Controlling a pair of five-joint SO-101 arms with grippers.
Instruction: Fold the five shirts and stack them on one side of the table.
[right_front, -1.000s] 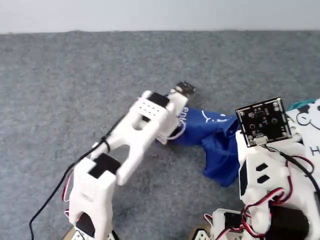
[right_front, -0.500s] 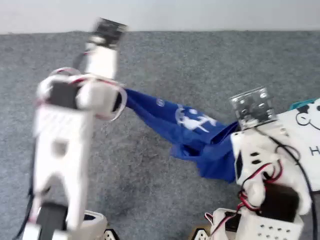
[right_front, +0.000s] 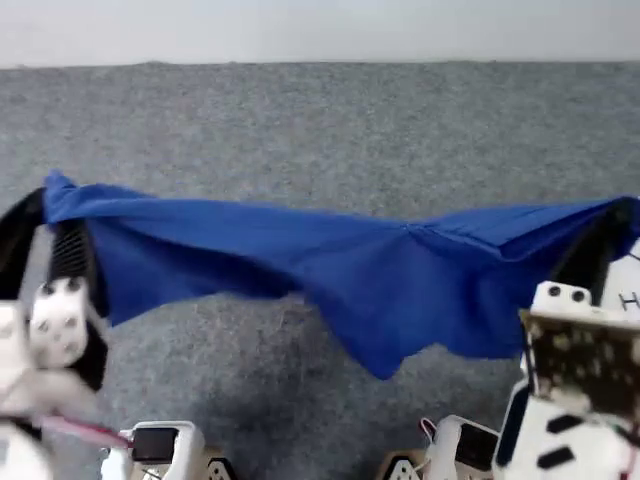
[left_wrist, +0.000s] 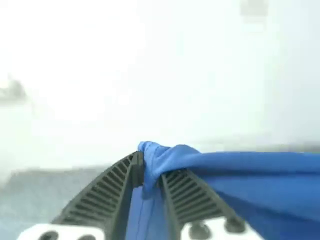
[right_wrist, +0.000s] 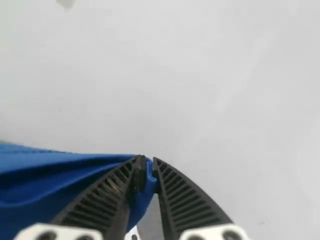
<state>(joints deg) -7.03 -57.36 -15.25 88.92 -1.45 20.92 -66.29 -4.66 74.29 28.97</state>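
Gripping a bunched corner of the blue shirt (right_front: 380, 270) in the left gripper (left_wrist: 147, 167): jaws clenched on cloth, with a small tuft poking past the tips. Same at the right gripper (right_wrist: 145, 167): clamped on the opposite end, but with what looks like only a thin edge of fabric, close to the tips.

Holding the shirt stretched between the two, well apart and raised off the table (right_front: 300, 120). Taut along the top edge from one gripper to the other. Sagging into a loose belly below and between them, lowest roughly midway, slightly toward the right gripper. Can't tell whether that low point touches the table.

Just beside the right gripper, on its outer side: a white printed shirt (right_front: 628, 285) lying on the table.

Risks from here, as a judgement:
- Slipping out on the right. Shallow bite near the tips, so any extra spreading tension could pull the edge free and drop that half.
- Laying down crooked. Held by bunched ends rather than flat corners, so likely to land twisted or doubled under, spoiling the fold.
- Dragging the belly over the rough grey surface while lowering, rucking the fabric.
- Catching the white printed shirt with the right gripper or hanging cloth on the way down.

Suggest easing tension slightly and lowering both ends level.
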